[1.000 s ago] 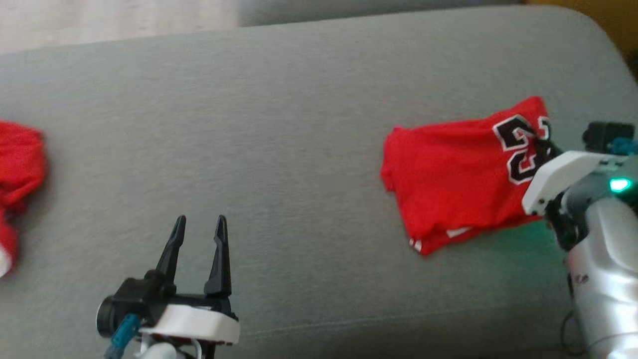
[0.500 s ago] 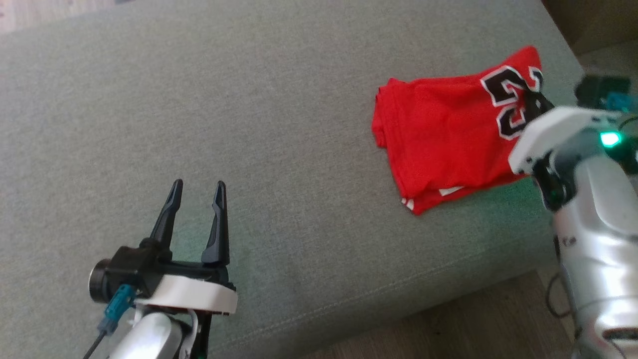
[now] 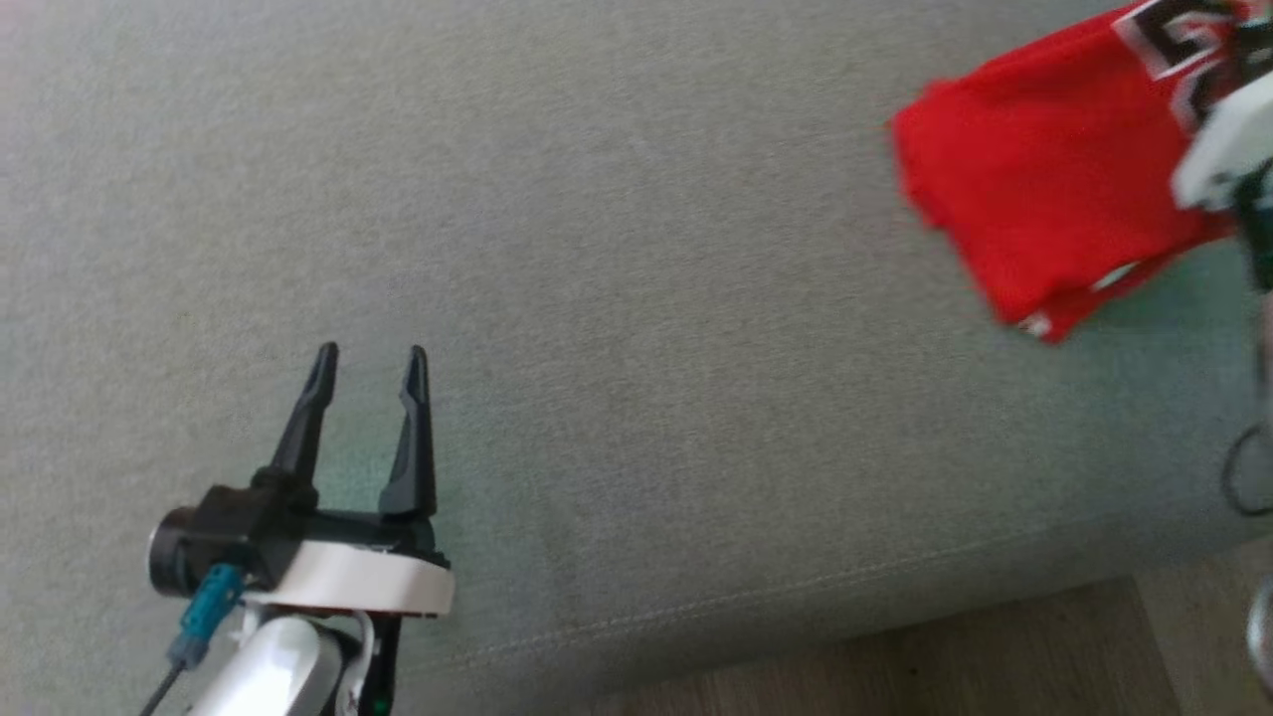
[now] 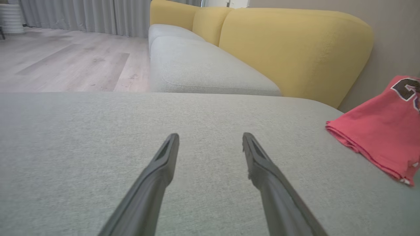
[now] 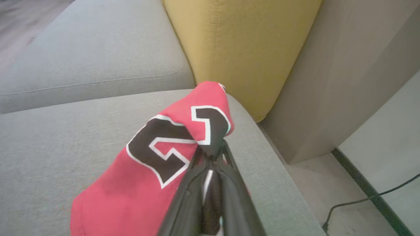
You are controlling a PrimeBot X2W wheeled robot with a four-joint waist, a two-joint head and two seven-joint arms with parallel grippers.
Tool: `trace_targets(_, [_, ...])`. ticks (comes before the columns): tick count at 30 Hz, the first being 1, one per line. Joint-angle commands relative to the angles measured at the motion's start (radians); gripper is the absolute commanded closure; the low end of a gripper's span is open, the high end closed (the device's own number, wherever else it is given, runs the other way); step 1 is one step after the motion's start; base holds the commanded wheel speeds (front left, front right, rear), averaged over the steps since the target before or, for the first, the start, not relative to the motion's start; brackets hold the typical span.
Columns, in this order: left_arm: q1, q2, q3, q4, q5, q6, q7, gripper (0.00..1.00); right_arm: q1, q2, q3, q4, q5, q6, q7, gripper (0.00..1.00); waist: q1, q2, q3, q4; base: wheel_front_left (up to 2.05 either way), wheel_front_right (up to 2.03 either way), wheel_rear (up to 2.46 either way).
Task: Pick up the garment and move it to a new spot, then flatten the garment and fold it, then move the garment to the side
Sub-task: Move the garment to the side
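The garment (image 3: 1044,209) is a folded red jersey with black, white-edged numbers, lying near the right end of a grey cushion (image 3: 597,249). It also appears at the right in the left wrist view (image 4: 384,131). My right gripper (image 5: 211,149) is shut on the numbered edge of the garment (image 5: 170,144), lifting that edge a little off the cushion. My left gripper (image 3: 366,360) hovers low over bare cushion far to the garment's left, open with nothing between its fingers (image 4: 169,154).
A yellow sofa back (image 5: 242,42) and another grey seat cushion (image 4: 203,68) stand beyond the garment. A beige wall panel (image 5: 344,72) and a floor cable (image 5: 367,200) lie past the cushion's right end. Wooden floor (image 3: 895,656) shows below the cushion's front edge.
The head camera has swung, so the garment now sits at the upper right edge of its view. The second red cloth at the left has left the view. Both grippers keep their states.
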Motion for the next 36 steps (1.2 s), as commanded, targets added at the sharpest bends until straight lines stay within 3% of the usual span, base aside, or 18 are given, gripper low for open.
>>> trace_targets(1, [-0.045,0.027,0.048,-0.037,0.009,0.005,-0.002,0.0,-0.04,-0.018,-0.004,-0.027,-0.016,0.007,-0.001,1.0,0.0,0.0,0.02,0.019,0.0,0.0,0.0])
trace_targets(9, [-0.05,0.043,0.053,-0.06,0.014,0.014,0.003,0.0,-0.044,-0.075,-0.164,0.004,-0.128,0.007,0.001,1.0,0.0,0.0,0.061,0.037,0.0,0.0,0.0])
trace_targets(10, [-0.051,0.043,0.053,-0.061,0.014,0.015,0.003,0.0,-0.042,-0.075,-0.186,0.006,-0.149,0.007,-0.001,0.83,0.0,0.0,0.065,0.038,0.0,0.0,0.0])
trace_targets(11, [-0.052,0.043,0.052,-0.062,0.015,0.015,0.003,0.0,-0.04,-0.071,-0.208,0.007,-0.168,0.007,-0.002,0.51,0.0,0.0,0.067,0.038,0.0,0.0,0.0])
trace_targets(12, [-0.053,0.042,0.05,-0.062,0.015,0.015,0.004,0.0,-0.039,-0.064,-0.231,0.006,-0.186,0.007,-0.002,0.09,0.0,0.0,0.069,0.038,0.0,0.0,0.0])
trace_targets(13, [-0.054,0.042,0.049,-0.062,0.016,0.016,0.005,0.0,-0.039,-0.057,-0.258,0.001,-0.202,0.007,-0.007,0.0,0.0,0.0,0.07,0.038,0.0,0.0,0.0])
trace_targets(17, [-0.058,0.04,0.044,-0.059,0.017,0.017,0.007,0.0,-0.039,-0.016,-0.323,-0.014,-0.271,0.007,-0.022,0.0,0.0,0.0,0.069,0.037,0.0,0.0,0.0])
trace_targets(22, [-0.058,0.037,0.041,-0.053,0.013,0.016,0.004,0.0,-0.048,0.035,-0.328,-0.025,-0.322,0.007,-0.058,0.0,0.0,0.0,0.046,0.037,0.0,0.0,0.0])
trace_targets(36, [-0.034,-0.007,0.083,0.065,-0.054,0.004,-0.04,0.0,0.04,0.137,-0.092,-0.016,-0.165,0.007,-0.22,0.0,0.0,0.0,-0.151,0.077,0.0,0.0,0.0])
